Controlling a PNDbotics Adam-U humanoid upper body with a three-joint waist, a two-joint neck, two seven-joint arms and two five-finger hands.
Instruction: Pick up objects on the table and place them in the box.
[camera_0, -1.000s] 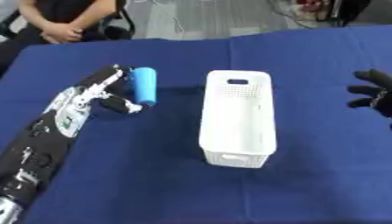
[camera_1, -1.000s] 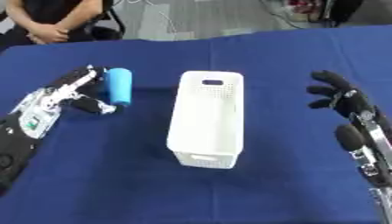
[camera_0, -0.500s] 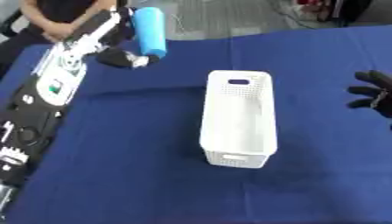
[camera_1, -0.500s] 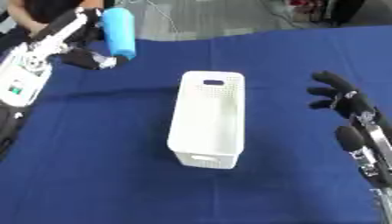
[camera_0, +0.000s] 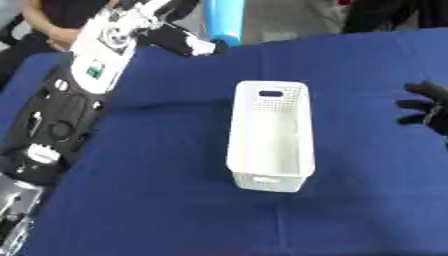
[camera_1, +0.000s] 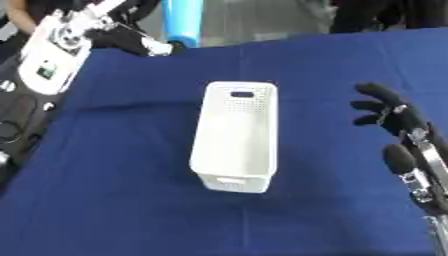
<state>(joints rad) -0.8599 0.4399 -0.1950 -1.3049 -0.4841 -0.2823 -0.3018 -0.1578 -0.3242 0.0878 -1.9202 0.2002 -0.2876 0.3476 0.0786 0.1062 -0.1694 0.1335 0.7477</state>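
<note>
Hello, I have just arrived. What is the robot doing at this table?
The robot's left hand holds a blue cylinder high above the blue table, a little left of the middle. The white box stands in the middle and looks empty, so nothing has been placed yet. The right hand hovers open to the right of the box, holding nothing.

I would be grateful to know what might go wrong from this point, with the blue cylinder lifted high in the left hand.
The blue cylinder is held by the left hand high above the table and just to the left of the white box; a slip there would probably miss the box. The box is narrow, so a cylinder released crosswise may catch on the rim. The right hand hovers open, not steadying the box.
</note>
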